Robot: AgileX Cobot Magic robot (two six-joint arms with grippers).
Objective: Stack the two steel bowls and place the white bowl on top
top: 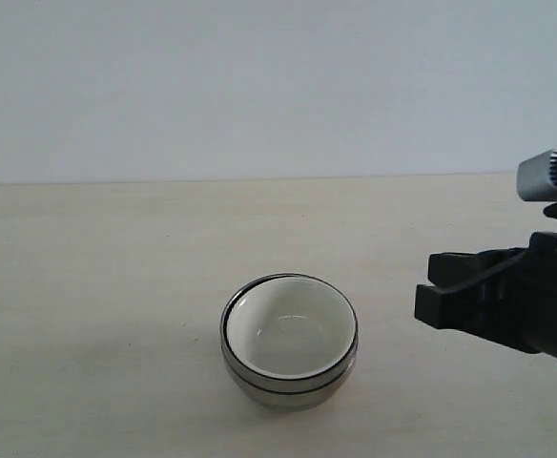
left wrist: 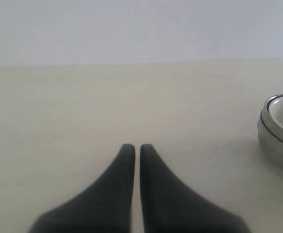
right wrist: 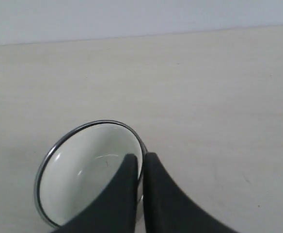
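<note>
Seen on desk [top: 88, 286]: one white bowl [top: 293, 329] nested in two steel bowls [top: 288, 391]. Pressed together, pinching nothing: left fingers [left wrist: 124, 167], right fingers [right wrist: 127, 182], two pairs.

- The white bowl [top: 293, 329] sits inside the two steel bowls [top: 288, 393], which are nested one in the other.
- This stack stands on the table [top: 88, 286], near the middle of the exterior view and toward its front edge.
- The wall [top: 259, 76] rises behind the table.
- The right tool [top: 429, 291] hangs to the right of the stack, apart from it, its tips pointing toward it.
- The left tool [left wrist: 133, 146] is raised over the table, with the stack ahead of its tips, off to one side and apart.
</note>
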